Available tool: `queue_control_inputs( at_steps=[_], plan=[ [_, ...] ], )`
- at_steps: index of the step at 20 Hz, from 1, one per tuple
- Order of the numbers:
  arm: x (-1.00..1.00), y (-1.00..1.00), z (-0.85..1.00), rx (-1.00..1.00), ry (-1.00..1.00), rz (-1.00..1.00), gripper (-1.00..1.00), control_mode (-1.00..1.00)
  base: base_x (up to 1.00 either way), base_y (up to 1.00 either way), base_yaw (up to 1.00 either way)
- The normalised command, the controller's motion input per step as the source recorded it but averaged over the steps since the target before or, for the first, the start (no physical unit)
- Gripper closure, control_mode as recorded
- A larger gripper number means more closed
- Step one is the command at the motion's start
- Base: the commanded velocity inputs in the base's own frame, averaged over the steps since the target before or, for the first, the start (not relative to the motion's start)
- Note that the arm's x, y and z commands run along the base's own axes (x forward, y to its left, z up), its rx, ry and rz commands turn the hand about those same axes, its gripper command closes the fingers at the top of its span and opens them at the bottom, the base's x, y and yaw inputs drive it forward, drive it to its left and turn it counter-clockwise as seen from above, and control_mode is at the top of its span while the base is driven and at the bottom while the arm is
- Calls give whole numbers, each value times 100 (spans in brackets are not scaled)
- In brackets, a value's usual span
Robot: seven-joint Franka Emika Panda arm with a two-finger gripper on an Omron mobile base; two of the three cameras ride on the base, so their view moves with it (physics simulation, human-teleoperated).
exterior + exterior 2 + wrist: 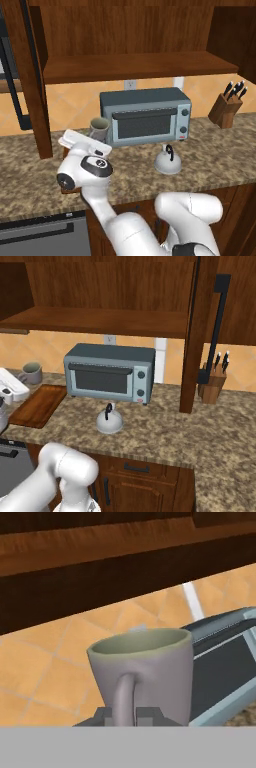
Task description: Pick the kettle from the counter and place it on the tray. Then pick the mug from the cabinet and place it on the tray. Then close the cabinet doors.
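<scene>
The arm bends low and reaches left, its gripper (129, 713) closed, fingers clamped on the mug's handle.

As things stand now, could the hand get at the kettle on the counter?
Probably not yet. The hand is shut on the mug by its handle, near the tray. The kettle stands free on the counter before the toaster oven, nothing blocking it.
</scene>
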Motion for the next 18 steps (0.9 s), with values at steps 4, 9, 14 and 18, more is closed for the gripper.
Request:
queue_control_inputs(
  at_steps=[4,9,14,18],
  plan=[
    [59,26,-50,0,0,-19,100,-100,0,0,0],
    [49,25,-38,0,4,-16,100,-100,0,0,0],
    [34,14,-37,1,10,-3,100,-100,0,0,0],
    [21,15,-46,2,11,0,100,-100,0,0,0]
  ],
)
